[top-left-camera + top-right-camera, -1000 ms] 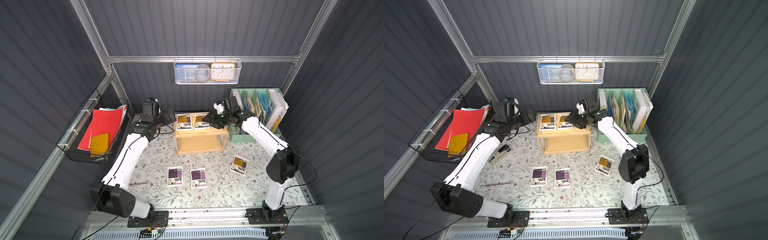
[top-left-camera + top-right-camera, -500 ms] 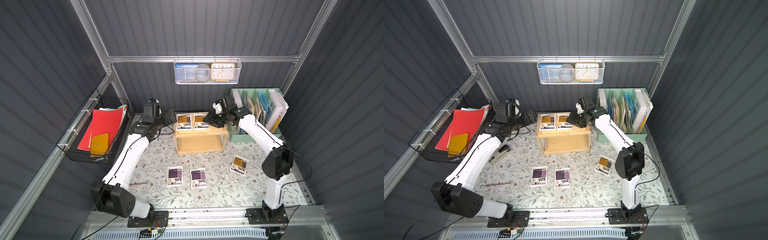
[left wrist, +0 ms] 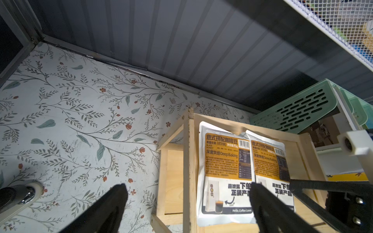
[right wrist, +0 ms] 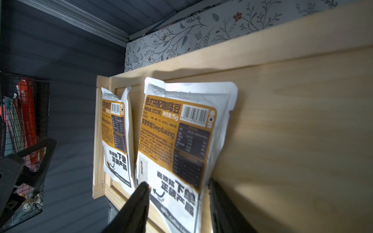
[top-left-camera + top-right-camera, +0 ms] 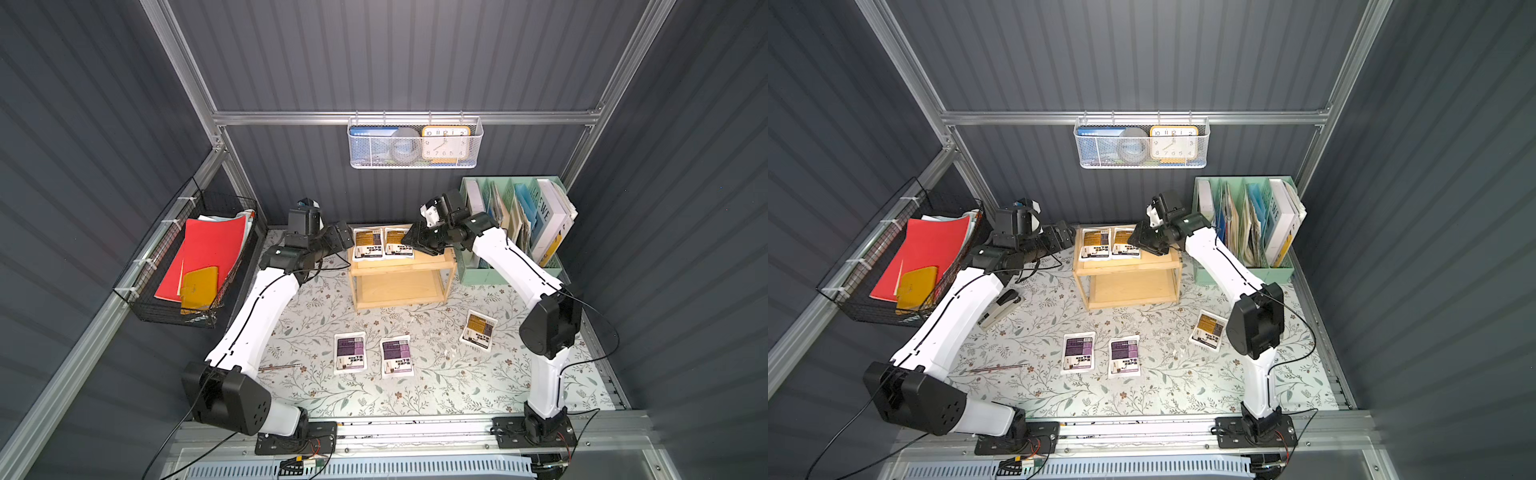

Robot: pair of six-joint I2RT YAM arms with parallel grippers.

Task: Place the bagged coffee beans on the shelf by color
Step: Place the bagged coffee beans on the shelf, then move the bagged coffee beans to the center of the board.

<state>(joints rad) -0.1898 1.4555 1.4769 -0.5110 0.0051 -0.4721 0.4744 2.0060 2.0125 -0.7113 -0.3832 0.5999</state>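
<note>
Presently, two orange-label pouches (image 5: 368, 243) lie flat, side by side, on the top tray of the shelf (image 5: 399, 269). Right tool (image 4: 177, 188): jaws part-open, astride the near end of the right-hand pouch (image 4: 181, 137), with no visible pinch (the film looks unwrinkled there). Left tool (image 3: 187, 187): jaws wide, empty, just left of the shelf. Outstanding on the table (image 5: 436, 382): the third orange pouch (image 5: 478, 329) at the right, and two purple pouches (image 5: 350, 352) near centre. Assessment: the pouches are light, soft, slick and flat. They are best pinched by a sealed end margin, as a squeeze across the filled belly may slip.
</note>
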